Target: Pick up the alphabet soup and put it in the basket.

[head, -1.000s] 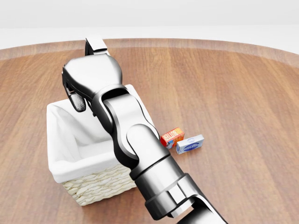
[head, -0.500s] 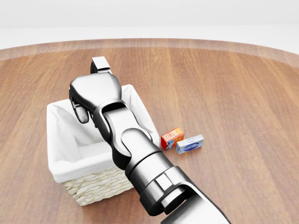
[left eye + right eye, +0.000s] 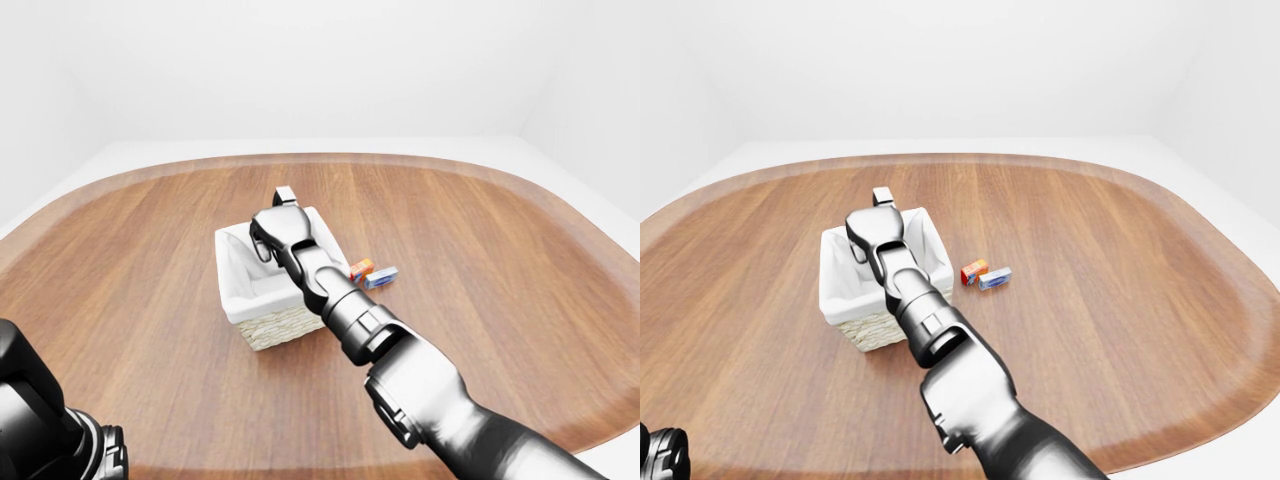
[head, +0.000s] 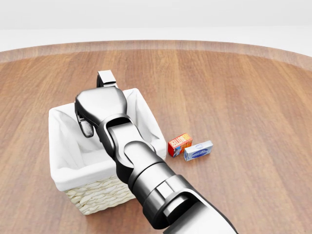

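Note:
The white-lined wicker basket [image 4: 97,196] stands at the left of the head view. My right arm reaches in from the bottom right, and my right hand [image 4: 93,111] is low over the basket's inside, seen from its back. One finger [image 4: 106,78] sticks up past the far rim and two dark fingers [image 4: 87,126] hang down into the basket. The hand's back hides the space between the fingers, so I cannot tell whether it holds anything. The alphabet soup does not show in any view. My left hand is out of view.
A small orange box [image 4: 179,144] and a blue-and-white box [image 4: 198,150] lie side by side just right of the basket. All stand on a wide round wooden table [image 3: 480,220]. A dark part of my left arm [image 3: 40,420] shows at the bottom left of the left-eye view.
My right hand has come down and nearer, from above the basket's far rim to low over its inside. The basket and the boxes have not moved.

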You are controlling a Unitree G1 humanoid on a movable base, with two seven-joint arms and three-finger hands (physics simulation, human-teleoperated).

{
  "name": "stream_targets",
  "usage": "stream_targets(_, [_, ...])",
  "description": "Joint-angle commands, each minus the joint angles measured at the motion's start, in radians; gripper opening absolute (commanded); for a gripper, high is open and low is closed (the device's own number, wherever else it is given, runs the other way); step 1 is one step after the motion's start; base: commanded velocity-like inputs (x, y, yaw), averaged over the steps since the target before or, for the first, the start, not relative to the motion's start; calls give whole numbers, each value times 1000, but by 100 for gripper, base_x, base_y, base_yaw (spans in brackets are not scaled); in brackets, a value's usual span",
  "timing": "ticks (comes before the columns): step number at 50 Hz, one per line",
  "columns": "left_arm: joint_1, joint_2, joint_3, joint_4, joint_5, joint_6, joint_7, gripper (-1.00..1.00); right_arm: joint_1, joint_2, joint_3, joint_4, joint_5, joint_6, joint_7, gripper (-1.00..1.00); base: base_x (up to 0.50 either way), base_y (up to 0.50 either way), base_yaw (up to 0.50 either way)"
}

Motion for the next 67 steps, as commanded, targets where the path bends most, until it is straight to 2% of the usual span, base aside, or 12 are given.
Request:
stream_targets(1, [3,1,-6,0,5,0,0,100,-5,9,10,15,0,0,-36,-94,0,0,0])
stream_targets(9, [-1,21,-15,0,-28,0,0,100,14,9,10,34,-3,0,-59,-94,0,0,0])
stream_targets(19, [-4,12,-9,0,-27,0,0,100,30,-6,3,50,7,0,-83,-93,0,0,0])
stream_targets(29, [-3,18,-27,0,-18,0,0,100,11,-5,0,45,16,0,-90,-95,0,0,0])
stream_targets(30, [3,11,-29,0,-4,0,0,100,9,-3,3,41,13,0,-84,-17,0,0,0])
stream_targets(31, [5,8,-30,0,6,0,0,100,9,-3,2,37,15,0,-80,9,0,0,0])
stream_targets(32, [5,5,-28,0,8,0,0,100,7,-4,4,37,13,0,-80,65,0,0,0])
stream_targets(33, [2,2,-22,0,3,0,0,100,3,-7,8,40,9,0,-74,100,0,0,0])
stream_targets(41, [-3,2,-17,0,-3,0,0,100,5,5,-16,28,44,0,-54,100,0,0,0])
stream_targets(55, [-7,14,-19,0,-18,0,0,100,5,13,9,-24,40,0,-36,100,0,0,0])
stream_targets(62, [2,20,-27,0,-11,0,0,100,-8,13,15,-140,25,0,34,100,0,0,0])
stream_targets(67, [-6,20,-29,0,-16,0,0,100,-9,11,17,-285,-4,0,136,100,0,0,0])
